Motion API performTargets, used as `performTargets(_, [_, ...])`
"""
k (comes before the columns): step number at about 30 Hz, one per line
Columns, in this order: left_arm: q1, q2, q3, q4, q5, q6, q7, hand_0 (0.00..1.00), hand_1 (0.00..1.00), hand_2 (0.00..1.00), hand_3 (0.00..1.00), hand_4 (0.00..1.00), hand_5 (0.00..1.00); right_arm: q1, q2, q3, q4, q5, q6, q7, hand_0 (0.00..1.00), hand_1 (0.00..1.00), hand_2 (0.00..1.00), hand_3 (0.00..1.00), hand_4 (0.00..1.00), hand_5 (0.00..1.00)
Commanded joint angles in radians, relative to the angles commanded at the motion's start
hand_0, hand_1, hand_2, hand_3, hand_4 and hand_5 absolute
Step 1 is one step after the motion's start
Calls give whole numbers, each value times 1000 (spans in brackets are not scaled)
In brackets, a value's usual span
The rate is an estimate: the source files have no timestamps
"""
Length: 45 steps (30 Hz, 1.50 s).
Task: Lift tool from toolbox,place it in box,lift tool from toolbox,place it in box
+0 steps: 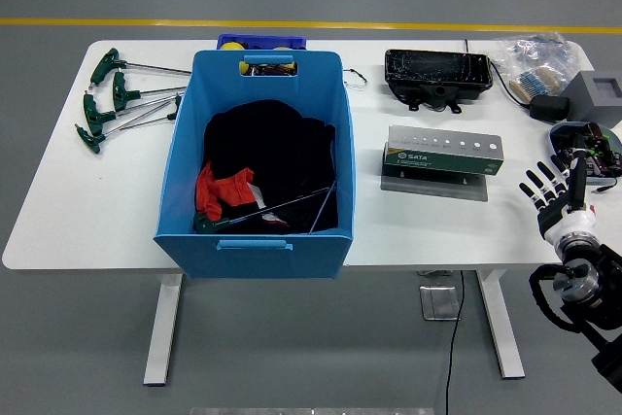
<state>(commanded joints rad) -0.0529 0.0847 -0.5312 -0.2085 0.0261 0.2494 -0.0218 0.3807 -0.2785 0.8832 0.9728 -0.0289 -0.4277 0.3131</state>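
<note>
Blk tray (437, 76), grey block (601, 94), plastic bag (533, 57) far right.

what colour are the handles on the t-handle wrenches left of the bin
Dark green, on the T-handle wrenches lying on the table left of the blue bin; seen in the head view.

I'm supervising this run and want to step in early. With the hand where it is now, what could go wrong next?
1. The right robot hand, fingers spread and empty, sits at the table's right edge beside small gadgets; swinging inward could knock them.
2. The T-handle tools lie far left, behind the tall blue box; a right-arm reach may hit its wall.
3. The holder lies in that path and could get shoved.
</note>
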Motion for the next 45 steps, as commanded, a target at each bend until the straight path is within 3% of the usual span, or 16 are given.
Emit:
performTargets(27, [-1, 4, 18, -3, -17, -1, -4, 692, 746, 807, 826, 998, 811, 43, 16, -72, -17, 20, 19, -13, 767, 738, 814, 835, 998, 888])
performTargets(45, [-1, 1, 14, -3, -12, 3, 0, 692, 746, 807, 825, 998, 814, 101, -2, -143, -65, 48, 44, -24, 753, 719, 808, 831, 998, 888])
